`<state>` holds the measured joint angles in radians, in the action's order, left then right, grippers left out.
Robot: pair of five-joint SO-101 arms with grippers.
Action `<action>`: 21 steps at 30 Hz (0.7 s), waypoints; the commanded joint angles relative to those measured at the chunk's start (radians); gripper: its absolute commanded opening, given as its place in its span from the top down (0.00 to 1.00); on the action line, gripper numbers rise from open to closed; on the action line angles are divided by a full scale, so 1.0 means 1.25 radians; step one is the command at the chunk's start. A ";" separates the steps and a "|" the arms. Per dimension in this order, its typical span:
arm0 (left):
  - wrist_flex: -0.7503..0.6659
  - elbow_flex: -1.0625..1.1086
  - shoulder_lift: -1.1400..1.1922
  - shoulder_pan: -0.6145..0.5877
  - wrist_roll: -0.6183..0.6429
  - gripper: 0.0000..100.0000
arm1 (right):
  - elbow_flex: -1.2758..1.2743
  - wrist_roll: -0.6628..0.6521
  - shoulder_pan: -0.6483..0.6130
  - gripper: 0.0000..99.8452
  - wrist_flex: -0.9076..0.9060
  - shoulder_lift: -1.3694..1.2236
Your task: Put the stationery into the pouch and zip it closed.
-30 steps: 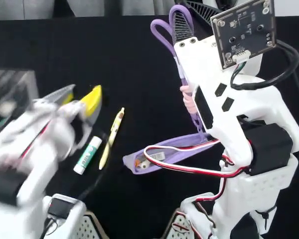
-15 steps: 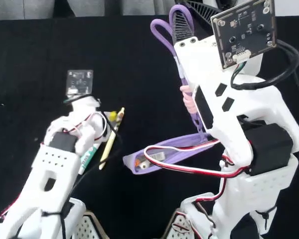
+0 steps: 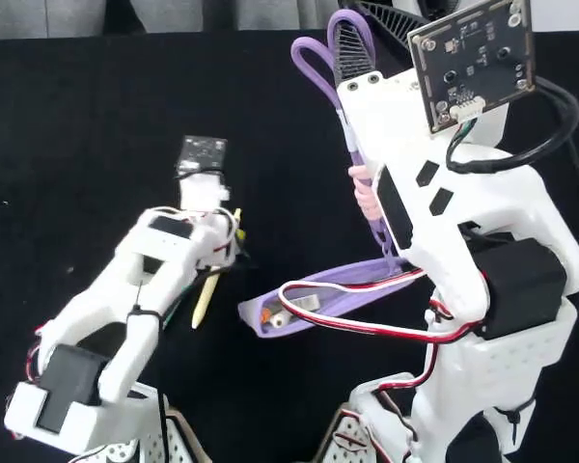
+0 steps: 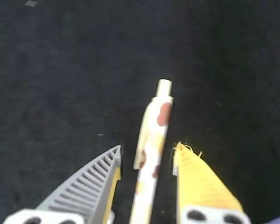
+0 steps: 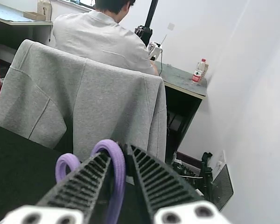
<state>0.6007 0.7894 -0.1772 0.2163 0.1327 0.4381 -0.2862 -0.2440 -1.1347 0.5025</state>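
Observation:
A purple pouch [image 3: 314,301] hangs open near the table's middle, held up by its purple strap [image 3: 312,60]. My right gripper [image 3: 351,46] is shut on that strap loop [image 5: 113,161], high above the table; in the right wrist view the right gripper [image 5: 124,161] pinches it between ribbed fingers. A yellow-white pen with red spots [image 4: 151,135] lies on the black cloth. My left gripper [image 4: 148,148] is open and straddles it, one finger on each side. In the high view the left gripper [image 3: 228,239] sits over the pen [image 3: 204,295], left of the pouch.
The black table cloth [image 3: 96,116] stretches to the far left and back. The left arm [image 3: 140,289] lies over the spot left of the pen. The right arm's white body [image 3: 463,260] stands at the right front. A grey jacket on a chair [image 5: 84,102] is beyond the table.
My left arm swung in from the left and came down over the pen, covering the glue stick that lay beside it. The right arm and pouch have not moved.

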 commanded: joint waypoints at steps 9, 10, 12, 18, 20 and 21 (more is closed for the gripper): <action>-0.092 -0.063 0.052 0.023 -0.002 0.81 | -0.001 -0.007 -0.004 0.99 0.018 0.009; -0.091 -0.072 0.065 0.017 -0.004 0.81 | -0.001 -0.007 -0.004 0.99 0.018 0.009; -0.086 -0.093 0.098 0.007 -0.002 0.81 | -0.001 -0.007 -0.004 0.99 0.018 0.009; 0.012 -0.224 0.204 0.003 0.001 0.81 | -0.001 -0.007 -0.004 0.99 0.018 0.009; 0.052 -0.272 0.245 0.002 -0.002 0.84 | -0.001 -0.007 -0.004 0.99 0.018 0.009; 0.068 -0.293 0.265 0.002 -0.004 0.86 | -0.001 -0.007 -0.004 0.99 0.018 0.009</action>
<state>0.6314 0.5363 0.1143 0.2302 0.1327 0.4381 -0.2862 -0.2440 -1.1347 0.5025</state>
